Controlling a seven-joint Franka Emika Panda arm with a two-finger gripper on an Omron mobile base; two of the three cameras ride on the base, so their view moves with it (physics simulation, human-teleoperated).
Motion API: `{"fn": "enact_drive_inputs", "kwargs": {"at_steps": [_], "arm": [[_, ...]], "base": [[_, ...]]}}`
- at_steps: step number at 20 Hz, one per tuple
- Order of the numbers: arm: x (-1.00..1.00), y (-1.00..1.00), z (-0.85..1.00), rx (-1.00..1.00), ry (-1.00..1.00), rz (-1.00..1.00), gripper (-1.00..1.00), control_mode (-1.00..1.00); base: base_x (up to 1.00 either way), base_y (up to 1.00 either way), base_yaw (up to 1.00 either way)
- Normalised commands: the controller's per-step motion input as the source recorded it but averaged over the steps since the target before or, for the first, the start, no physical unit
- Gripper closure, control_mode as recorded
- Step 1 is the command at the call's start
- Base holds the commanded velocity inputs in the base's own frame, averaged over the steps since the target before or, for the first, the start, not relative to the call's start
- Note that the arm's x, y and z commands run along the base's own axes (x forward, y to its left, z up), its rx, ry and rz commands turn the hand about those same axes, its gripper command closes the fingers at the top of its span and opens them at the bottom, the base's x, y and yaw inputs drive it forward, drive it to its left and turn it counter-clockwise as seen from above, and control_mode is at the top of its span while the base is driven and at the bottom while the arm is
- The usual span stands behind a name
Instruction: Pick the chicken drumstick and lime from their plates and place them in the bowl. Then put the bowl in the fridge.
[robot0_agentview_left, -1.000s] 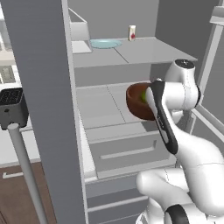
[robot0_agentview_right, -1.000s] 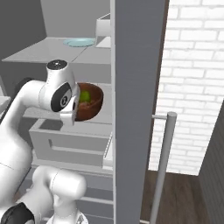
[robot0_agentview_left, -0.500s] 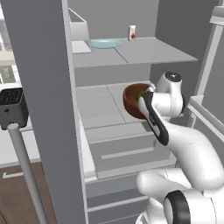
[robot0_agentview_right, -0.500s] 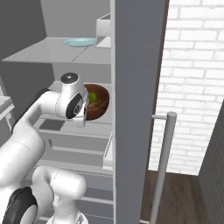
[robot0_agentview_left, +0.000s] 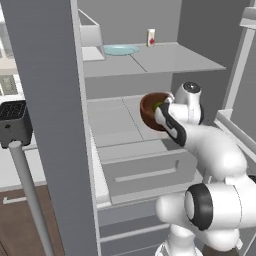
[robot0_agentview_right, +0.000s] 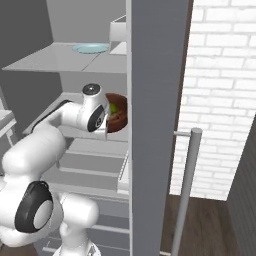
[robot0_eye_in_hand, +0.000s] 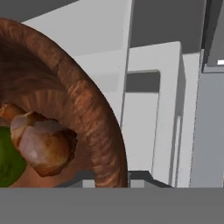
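Reddish-brown grained bowl (robot0_eye_in_hand: 87, 113), brown drumstick (robot0_eye_in_hand: 43, 142), green lime (robot0_eye_in_hand: 8, 164), pale grey fridge shelves (robot0_agentview_left: 165, 57), pale blue dish (robot0_agentview_left: 120, 49).

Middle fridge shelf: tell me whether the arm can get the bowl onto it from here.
Probably yes. The bowl, carrying the lime and chicken drumstick, hangs at the level of the middle shelf, whose surface beside it looks bare, and the fridge stands open.

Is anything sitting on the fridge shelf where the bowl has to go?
Nothing visible. The bowl, holding the lime and chicken drumstick, hangs over the middle fridge shelf, whose visible surface is bare. A light-blue dish sits on the shelf above.
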Motion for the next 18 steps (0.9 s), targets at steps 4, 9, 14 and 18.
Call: {"fn": "enact_drive_inputs", "kwargs": {"at_steps": [4, 9, 14, 18], "arm": [[0.66, -0.02, -0.22, 0.00, 0.00, 0.00, 1.00, -1.00], [0.62, 0.00, -0.24, 0.00, 0.00, 0.00, 1.00, -1.00], [0.59, 0.00, -0.21, 0.00, 0.00, 0.00, 1.00, -1.00], [0.36, 0.00, -0.21, 0.00, 0.00, 0.00, 1.00, -1.00]], "base": [[0.00, 0.00, 0.00], [0.00, 0.00, 0.00], [0.00, 0.00, 0.00], [0.00, 0.00, 0.00]]}}
